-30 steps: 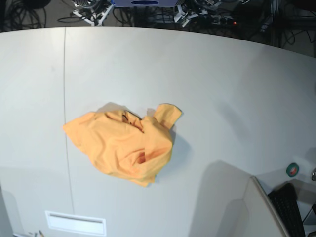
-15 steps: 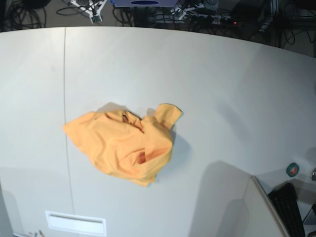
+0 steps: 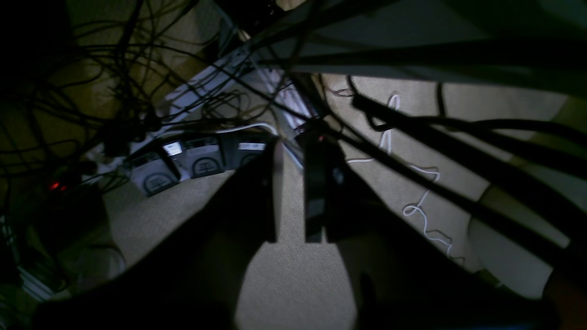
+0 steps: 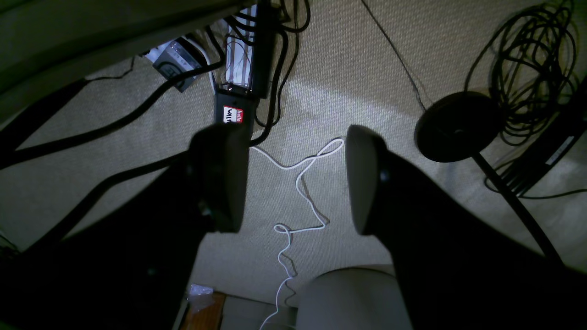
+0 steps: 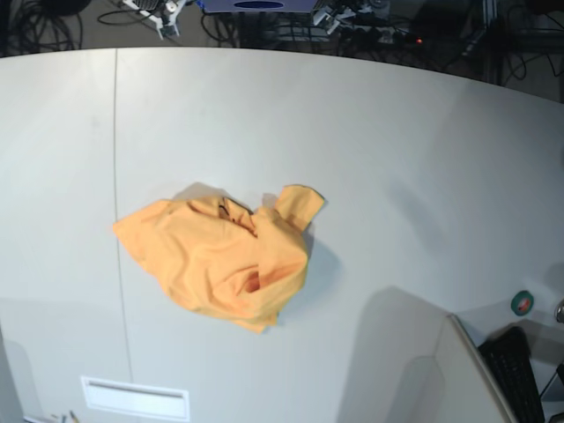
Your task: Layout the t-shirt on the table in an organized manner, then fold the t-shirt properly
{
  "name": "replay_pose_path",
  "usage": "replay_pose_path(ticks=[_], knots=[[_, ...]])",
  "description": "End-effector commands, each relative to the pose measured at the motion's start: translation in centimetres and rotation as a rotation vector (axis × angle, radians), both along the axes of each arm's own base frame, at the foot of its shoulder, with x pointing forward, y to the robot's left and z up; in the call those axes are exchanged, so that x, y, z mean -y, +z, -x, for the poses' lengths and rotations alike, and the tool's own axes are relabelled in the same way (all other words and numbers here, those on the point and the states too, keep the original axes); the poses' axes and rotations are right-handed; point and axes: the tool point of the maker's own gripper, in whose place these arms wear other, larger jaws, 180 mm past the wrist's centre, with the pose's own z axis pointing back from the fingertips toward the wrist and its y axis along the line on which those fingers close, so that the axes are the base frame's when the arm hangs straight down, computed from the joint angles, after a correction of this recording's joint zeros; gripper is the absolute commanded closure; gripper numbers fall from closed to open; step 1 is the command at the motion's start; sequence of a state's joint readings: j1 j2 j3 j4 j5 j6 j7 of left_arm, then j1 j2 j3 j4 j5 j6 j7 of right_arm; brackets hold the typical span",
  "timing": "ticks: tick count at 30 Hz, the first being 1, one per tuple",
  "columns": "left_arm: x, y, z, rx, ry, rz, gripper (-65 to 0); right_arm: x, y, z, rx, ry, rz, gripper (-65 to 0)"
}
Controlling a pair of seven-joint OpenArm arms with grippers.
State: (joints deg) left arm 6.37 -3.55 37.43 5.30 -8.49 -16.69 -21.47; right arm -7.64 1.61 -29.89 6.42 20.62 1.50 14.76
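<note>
The light-orange t-shirt (image 5: 220, 260) lies crumpled in a heap on the white table (image 5: 397, 159), left of centre, with one sleeve sticking out at its upper right. Both grippers hang beyond the table's far edge, over carpet and cables, far from the shirt. My left gripper (image 3: 291, 192) is empty, its fingers almost together with only a narrow slit between them. My right gripper (image 4: 296, 178) is open and empty, its fingers wide apart. In the base view only small bits of the arms show at the top edge.
A dark seam line (image 5: 115, 176) runs down the table's left part. An inset slot plate (image 5: 135, 398) sits at the front left. A grey partition (image 5: 458, 379), a keyboard (image 5: 520, 379) and a green tape roll (image 5: 523, 303) are at the front right. Cables cover the floor behind.
The arm parts at the top edge of the base view have moved only a little and still show. The t-shirt has not moved.
</note>
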Motion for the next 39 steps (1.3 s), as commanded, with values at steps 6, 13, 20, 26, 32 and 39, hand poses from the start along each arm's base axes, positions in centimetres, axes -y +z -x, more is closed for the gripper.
replay_pose_path(ticks=[6, 13, 20, 26, 32, 39], knots=[[0.1, 0.1, 0.3, 0.002, 0.007, 0.013, -8.6, 0.1, 0.0, 0.3, -0.002, 0.003, -0.001, -27.6], [0.0, 0.1, 0.4, -0.004, 0.005, 0.009, 0.0, 0.3, 0.0, 0.4, -0.003, -0.003, 0.007, 0.0], [-3.3, -0.6, -1.7, 0.077, 0.168, -0.161, 0.0, 0.4, 0.0, 0.4, -0.005, -0.011, 0.01, 0.0], [-4.2, -0.6, -1.3, 0.067, 0.22, -0.177, 0.0, 1.0, 0.0, 1.5, -0.046, -0.089, 0.027, 0.0], [-4.3, -0.5, 0.9, 0.038, 0.177, -0.179, 0.0, 3.3, 0.1, 2.5, -0.076, -0.21, 0.065, 0.0], [-7.8, 0.3, 6.5, -0.03, 0.11, -0.227, 0.0, 5.7, 1.3, 9.5, -0.168, -0.2, 0.11, 0.0]])
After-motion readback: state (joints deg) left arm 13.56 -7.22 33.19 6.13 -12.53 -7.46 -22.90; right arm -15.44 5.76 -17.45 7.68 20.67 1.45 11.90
